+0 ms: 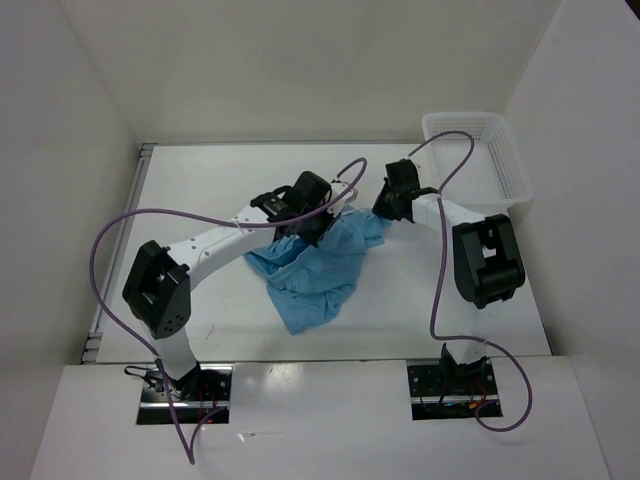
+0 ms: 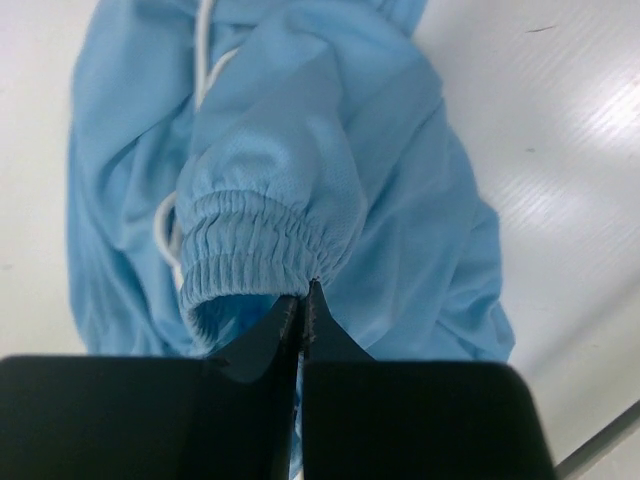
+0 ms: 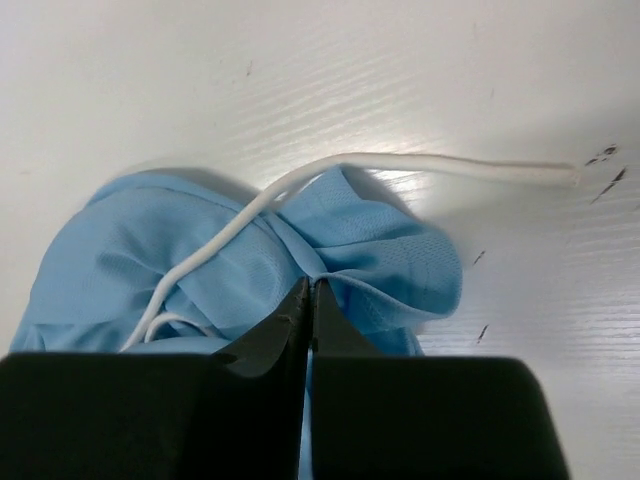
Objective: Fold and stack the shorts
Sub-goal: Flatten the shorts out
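Note:
The light blue shorts (image 1: 318, 268) lie crumpled in the middle of the table, their upper edge lifted between both arms. My left gripper (image 1: 318, 228) is shut on the gathered elastic edge of the shorts (image 2: 262, 250), pinching it at the fingertips (image 2: 303, 296). My right gripper (image 1: 385, 208) is shut on a fold of the shorts (image 3: 380, 260) at the cloth's upper right corner (image 3: 311, 290). The white drawstring (image 3: 400, 166) trails over the cloth and out onto the table; it also shows in the left wrist view (image 2: 204, 40).
A white plastic mesh basket (image 1: 476, 156) stands at the back right corner. Purple cables (image 1: 110, 235) loop over both arms. White walls enclose the table (image 1: 200, 190) on the left, back and right.

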You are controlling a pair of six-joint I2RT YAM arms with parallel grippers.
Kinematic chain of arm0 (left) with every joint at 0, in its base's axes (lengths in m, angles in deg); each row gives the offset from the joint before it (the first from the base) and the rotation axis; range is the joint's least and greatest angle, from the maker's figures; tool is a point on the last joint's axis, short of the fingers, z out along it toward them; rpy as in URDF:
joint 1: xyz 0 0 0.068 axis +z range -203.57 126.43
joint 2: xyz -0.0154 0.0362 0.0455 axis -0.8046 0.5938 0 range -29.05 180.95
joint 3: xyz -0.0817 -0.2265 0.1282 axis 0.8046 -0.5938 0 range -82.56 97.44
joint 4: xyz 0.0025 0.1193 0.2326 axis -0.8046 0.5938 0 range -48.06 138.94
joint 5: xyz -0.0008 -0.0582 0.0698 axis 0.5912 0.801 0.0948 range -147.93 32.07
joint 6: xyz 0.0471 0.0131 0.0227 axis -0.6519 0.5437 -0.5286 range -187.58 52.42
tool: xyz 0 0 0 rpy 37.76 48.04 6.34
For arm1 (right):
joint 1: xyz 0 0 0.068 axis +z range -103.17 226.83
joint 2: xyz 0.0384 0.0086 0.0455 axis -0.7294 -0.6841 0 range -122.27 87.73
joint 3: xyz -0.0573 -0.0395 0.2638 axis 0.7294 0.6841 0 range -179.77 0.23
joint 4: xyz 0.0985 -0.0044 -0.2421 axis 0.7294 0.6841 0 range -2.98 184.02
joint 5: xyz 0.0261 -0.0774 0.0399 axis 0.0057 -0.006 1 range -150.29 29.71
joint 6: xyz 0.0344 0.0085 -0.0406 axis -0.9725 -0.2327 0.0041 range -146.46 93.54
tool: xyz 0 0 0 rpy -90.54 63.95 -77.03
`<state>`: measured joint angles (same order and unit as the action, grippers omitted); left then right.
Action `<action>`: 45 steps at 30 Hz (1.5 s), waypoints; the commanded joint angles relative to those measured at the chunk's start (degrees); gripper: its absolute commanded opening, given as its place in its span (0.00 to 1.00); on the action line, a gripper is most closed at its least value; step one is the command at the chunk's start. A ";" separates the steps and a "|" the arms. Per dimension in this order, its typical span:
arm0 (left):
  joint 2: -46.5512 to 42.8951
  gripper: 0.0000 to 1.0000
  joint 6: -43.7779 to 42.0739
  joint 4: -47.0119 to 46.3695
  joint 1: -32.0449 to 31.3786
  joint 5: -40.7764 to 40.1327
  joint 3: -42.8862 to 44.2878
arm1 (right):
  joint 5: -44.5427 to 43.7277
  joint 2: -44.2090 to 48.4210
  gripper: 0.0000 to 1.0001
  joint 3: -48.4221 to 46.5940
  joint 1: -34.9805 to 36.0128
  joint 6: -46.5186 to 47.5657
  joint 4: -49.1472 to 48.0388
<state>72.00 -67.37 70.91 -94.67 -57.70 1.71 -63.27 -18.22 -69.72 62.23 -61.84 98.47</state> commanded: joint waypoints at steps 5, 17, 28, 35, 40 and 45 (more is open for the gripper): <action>-10.77 0.00 -0.21 1.97 5.67 -9.46 2.38 | -7.20 10.39 0.00 -1.59 0.42 2.94 -2.83; -28.44 0.00 -0.21 3.28 8.76 -28.60 11.44 | -16.53 32.91 0.00 -15.21 1.65 14.00 5.17; -50.68 0.00 -0.21 -0.85 8.76 -40.04 8.54 | -29.70 34.06 0.00 -26.46 2.27 18.41 7.80; -54.74 0.00 -0.21 -6.11 8.76 -37.93 6.88 | -31.03 37.30 0.00 -26.38 2.27 19.12 8.51; -46.84 0.00 -0.21 -6.82 8.76 -44.42 5.47 | -28.75 35.91 0.00 -22.33 2.27 17.54 5.61; -34.54 0.00 -0.21 -8.40 11.29 -39.53 0.82 | -22.43 26.09 0.00 -19.35 -0.19 14.38 5.61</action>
<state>31.22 -67.35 65.07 -85.27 -98.35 5.62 -88.89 14.57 -91.97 63.52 -45.10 105.96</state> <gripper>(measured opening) 0.010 0.008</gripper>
